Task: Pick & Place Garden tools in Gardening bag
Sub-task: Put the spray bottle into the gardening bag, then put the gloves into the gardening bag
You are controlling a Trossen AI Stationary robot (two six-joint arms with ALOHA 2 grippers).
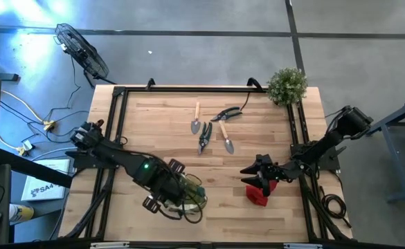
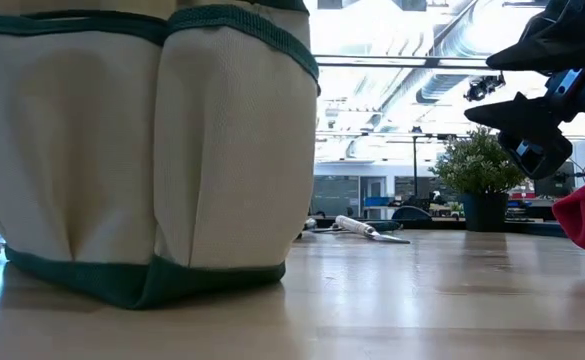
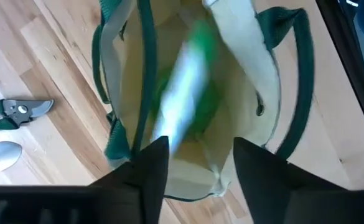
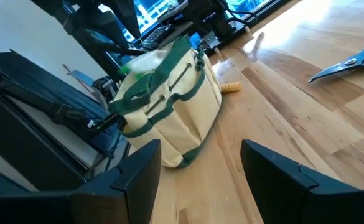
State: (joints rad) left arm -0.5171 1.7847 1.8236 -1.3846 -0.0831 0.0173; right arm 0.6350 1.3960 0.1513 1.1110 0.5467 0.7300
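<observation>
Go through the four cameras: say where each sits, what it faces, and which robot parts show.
High: overhead, straight down on the table, both arms, bag, red cone.
Low: table height, level past the bag toward the plant; one dark arm upper right.
Left wrist: above the bag, left hand open.
Right wrist: facing the bag, right hand open.
All four share the bag.
</observation>
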